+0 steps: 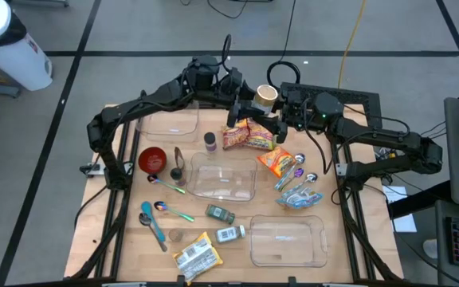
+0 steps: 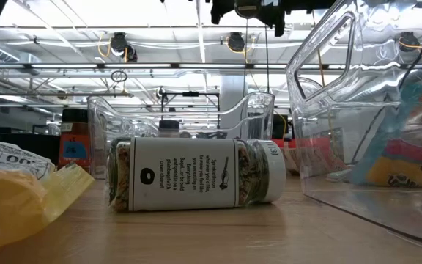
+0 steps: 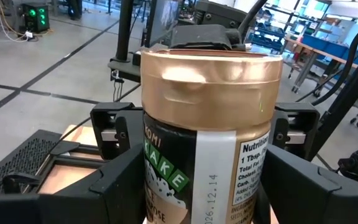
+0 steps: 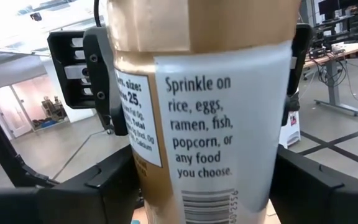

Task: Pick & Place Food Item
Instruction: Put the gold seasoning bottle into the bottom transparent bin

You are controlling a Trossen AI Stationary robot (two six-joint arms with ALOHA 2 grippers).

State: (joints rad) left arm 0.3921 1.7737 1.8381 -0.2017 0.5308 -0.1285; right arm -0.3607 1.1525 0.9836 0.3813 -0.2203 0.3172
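Both arms meet over the far middle of the bench (image 1: pixel 118 239), holding one gold-lidded seasoning jar (image 1: pixel 265 97) up in the air between them. Left gripper (image 1: pixel 241 108) comes in from the left; in its wrist view its fingers (image 3: pixel 120 180) sit on either side of the jar body and pinch it. Right gripper (image 1: pixel 281 112) comes in from the right; its fingers (image 4: pixel 92 186) also flank the same jar, right against the label, though whether they press it or just stand beside it is not clear. Jar upright in both wrist views, label text readable.

On the bench below the jar: two snack packets (image 1: pixel 248 135), side by side, an orange packet (image 1: pixel 277 162) just right of them. Clear tray (image 1: pixel 225 179) mid-bench, another clear tray (image 1: pixel 288 241) near right, a third (image 1: pixel 168 121) far left under the left arm. Red bowl (image 1: pixel 152 159) left of centre, a small brown-capped bottle (image 1: pixel 210 142) between bowl and packets. Spoons (image 1: pixel 301 169) beside the orange packet. Two small spice jars (image 1: pixel 221 214) lying down near the middle; the low view shows one white-labelled spice jar (image 2: pixel 196 174) on its side. Yellow packet (image 1: pixel 196 255) at near edge. Blue spoon (image 1: pixel 151 223) near left.
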